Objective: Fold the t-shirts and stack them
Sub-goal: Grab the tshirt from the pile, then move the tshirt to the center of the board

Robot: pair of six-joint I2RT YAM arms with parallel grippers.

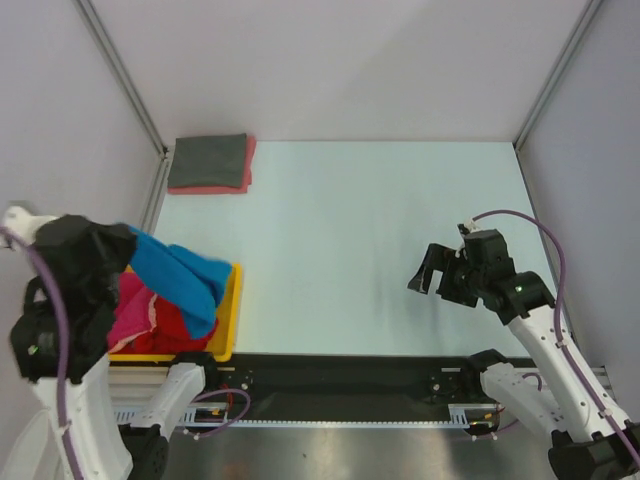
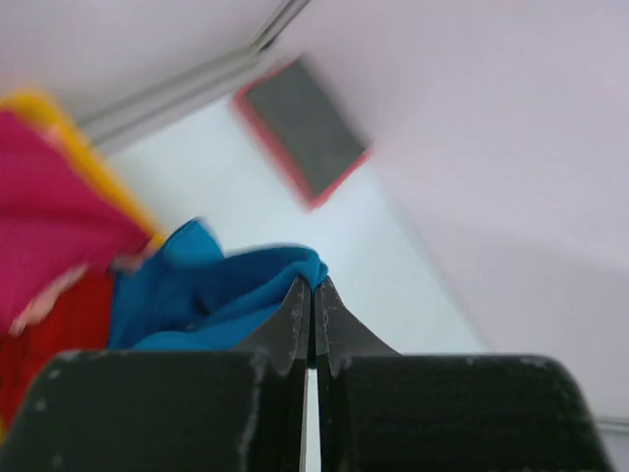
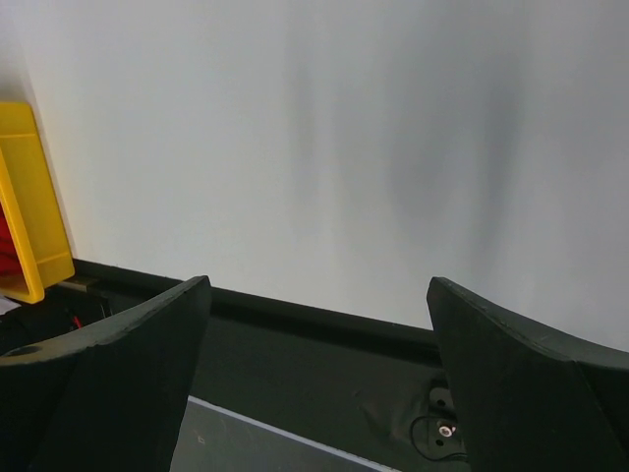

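My left gripper (image 1: 128, 240) is shut on a corner of the bright blue t-shirt (image 1: 180, 275) and holds it lifted over the yellow bin, the cloth draping down right. In the left wrist view the shut fingertips (image 2: 313, 285) pinch the blue cloth (image 2: 216, 295). The magenta t-shirt (image 1: 135, 315) and the red t-shirt (image 1: 175, 325) lie crumpled in the bin. The dark grey t-shirt (image 1: 208, 160) lies folded on the folded salmon pink t-shirt (image 1: 212, 188) at the table's far left corner. My right gripper (image 1: 432, 270) is open and empty above the table's right side, as the right wrist view (image 3: 319, 285) shows.
The yellow plastic bin (image 1: 228, 310) stands at the near left edge and also shows in the right wrist view (image 3: 29, 216). A black rail (image 1: 340, 375) runs along the table's near edge. Metal frame posts (image 1: 120, 70) and white walls enclose the table.
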